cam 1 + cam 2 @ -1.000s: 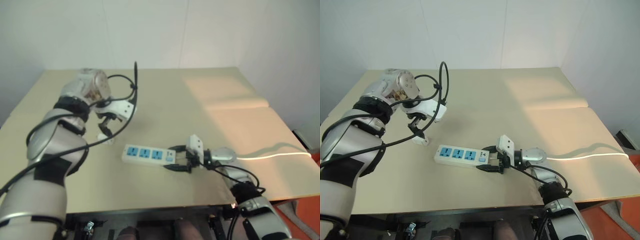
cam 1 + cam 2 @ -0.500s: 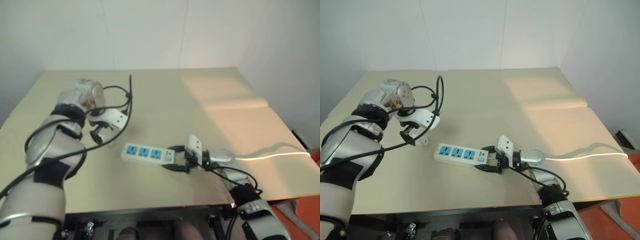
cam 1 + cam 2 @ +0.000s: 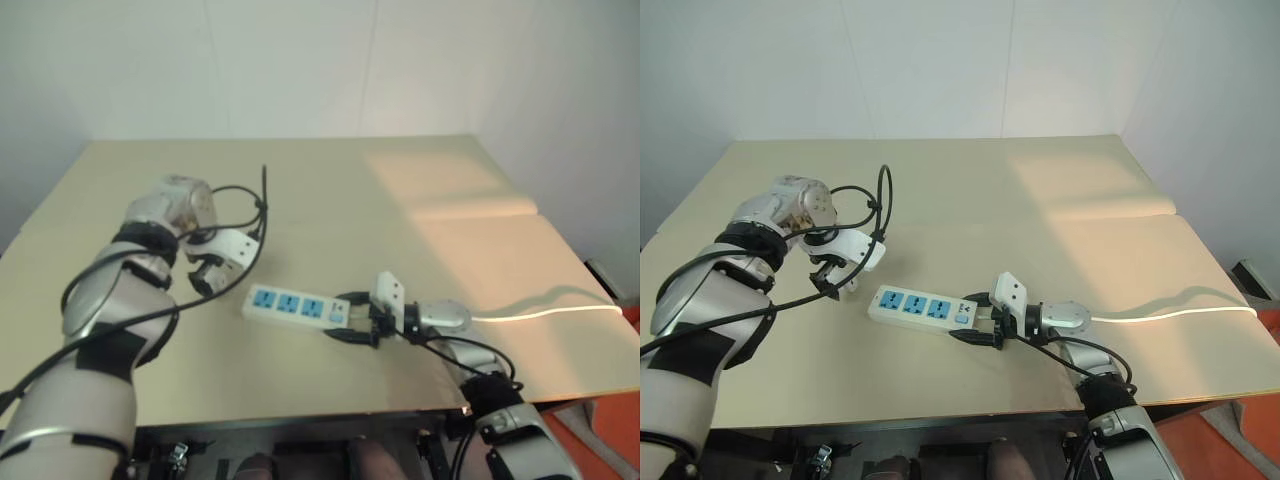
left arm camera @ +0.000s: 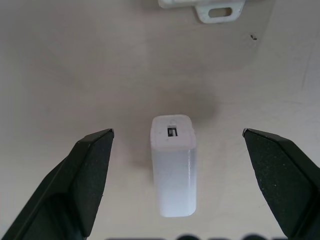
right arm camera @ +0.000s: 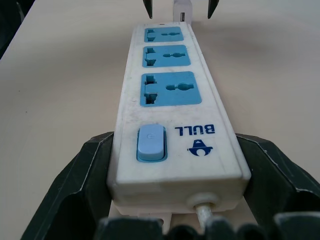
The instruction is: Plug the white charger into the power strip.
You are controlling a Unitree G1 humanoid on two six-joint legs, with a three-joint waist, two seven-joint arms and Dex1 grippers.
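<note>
Overhead, we saw the power strip (image 3: 923,309) lying flat on the tan table (image 3: 1060,250), its three blue sockets facing up. At the strip's switch end, the right gripper (image 3: 976,320) was clamped on the bar, one black finger against each long side, with the thin white cord (image 3: 1170,311) trailing away from that end. Just beyond the strip's far end lay the white charger (image 4: 173,170), on its side on the table and not touching the bar. Directly above the charger hung the left gripper (image 4: 177,180), pointing down, its fingers (image 4: 87,172) spread wide on either side of the charger and touching nothing.
</note>
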